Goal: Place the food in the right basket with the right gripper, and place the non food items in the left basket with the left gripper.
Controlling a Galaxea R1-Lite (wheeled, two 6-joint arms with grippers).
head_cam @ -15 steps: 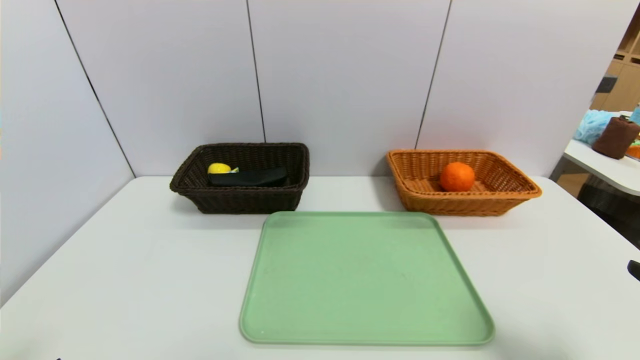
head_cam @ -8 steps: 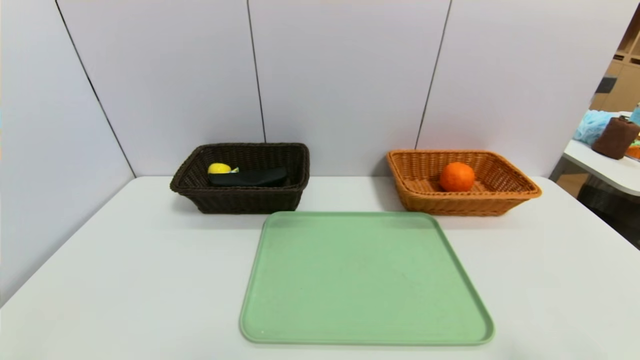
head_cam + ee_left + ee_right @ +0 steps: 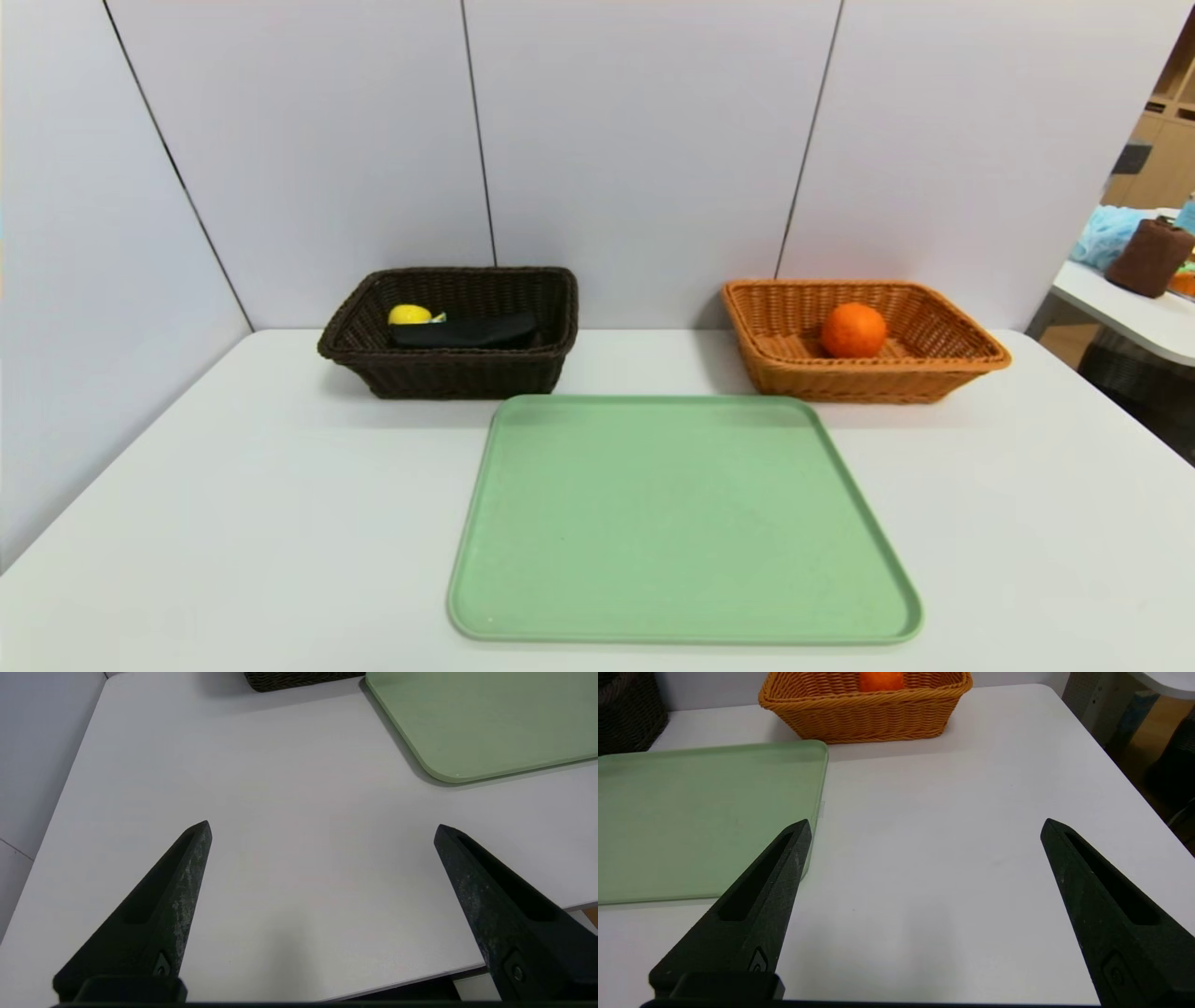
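- Two baskets stand at the far edge of the white table (image 3: 233, 485), seen from the head camera: the dark brown basket (image 3: 448, 371) at about 11 o'clock from the green tray (image 3: 681, 523), the orange-tan basket (image 3: 864, 378) at about 1 o'clock.
- Left gripper (image 3: 322, 828): shown only in its own wrist camera, poised above the near left part of the table, jaws spread wide with nothing between them.
- Dark brown basket: holds the yellow duck toy (image 3: 409, 315) and, just beside it toward 3 o'clock, the long black pouch (image 3: 464, 330), whose long axis runs 9 to 3 o'clock along the basket. A wooden spoon cannot be made out.
- Green tray: lies between the two baskets and nearer the robot; nothing is seen on it.
- Orange fruit (image 3: 853, 329): rests inside the orange-tan basket, near its middle; its top also shows over the basket rim in the right wrist camera.
- Right gripper (image 3: 924, 826): poised above the near right part of the table beside the tray's edge, jaws likewise spread wide and empty.
- Governing relation: the fruit lies ahead of the right gripper at roughly 12 o'clock, well apart from it, and the toy and pouch lie likewise ahead of the left gripper. Each arm is the nearer one to its own basket.
- Judgement: with each visible item already in its proper basket, the sorting appears complete, and no further pick seems called for.
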